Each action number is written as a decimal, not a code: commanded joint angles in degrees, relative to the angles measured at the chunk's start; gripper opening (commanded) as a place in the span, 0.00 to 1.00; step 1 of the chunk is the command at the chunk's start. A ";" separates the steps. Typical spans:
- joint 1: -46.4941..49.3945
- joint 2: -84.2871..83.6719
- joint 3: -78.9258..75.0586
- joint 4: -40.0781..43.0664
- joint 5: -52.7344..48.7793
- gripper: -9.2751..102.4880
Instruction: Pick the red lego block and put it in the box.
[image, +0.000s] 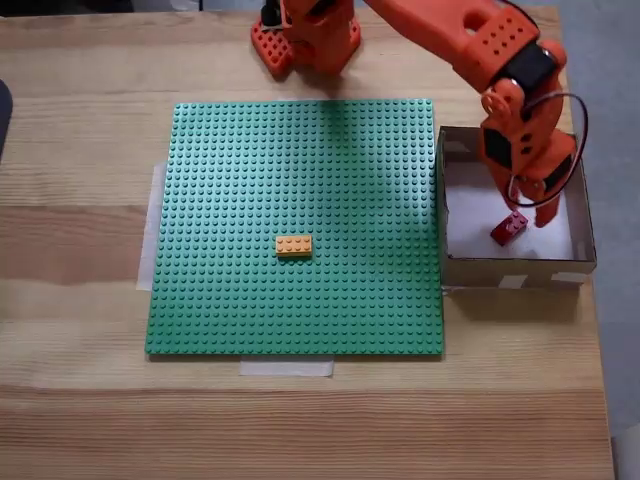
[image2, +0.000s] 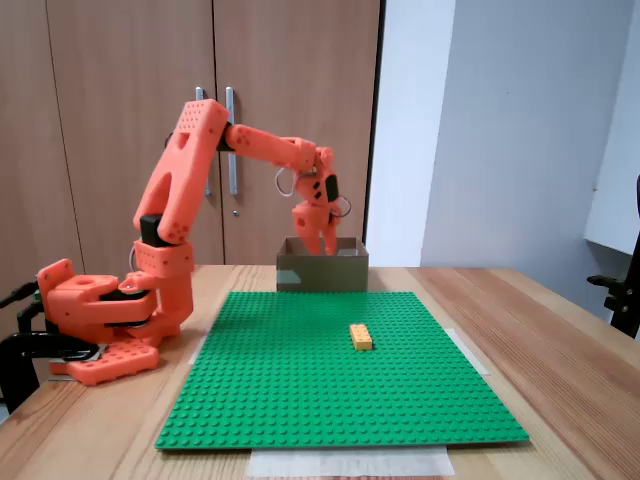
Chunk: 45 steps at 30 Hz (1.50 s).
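The red lego block lies tilted on the white bottom of the brown cardboard box, just below my fingertips. My orange gripper hangs over the inside of the box, fingers pointing down and spread apart, open with nothing between them. Seen from the side, the gripper dips to the rim of the box, whose wall hides the red block. A yellow-orange brick sits on the green baseplate a little below its centre; it shows again as the yellow-orange brick in the side view.
The baseplate is taped to a wooden table, and the box stands against its right edge. The arm's base sits at the table's far edge. Wooden cabinet doors stand behind the arm.
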 joint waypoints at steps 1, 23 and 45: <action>0.09 7.12 0.09 -1.32 -1.05 0.20; 4.83 40.52 9.32 -1.23 -4.66 0.11; 33.22 69.87 34.98 -19.78 1.23 0.08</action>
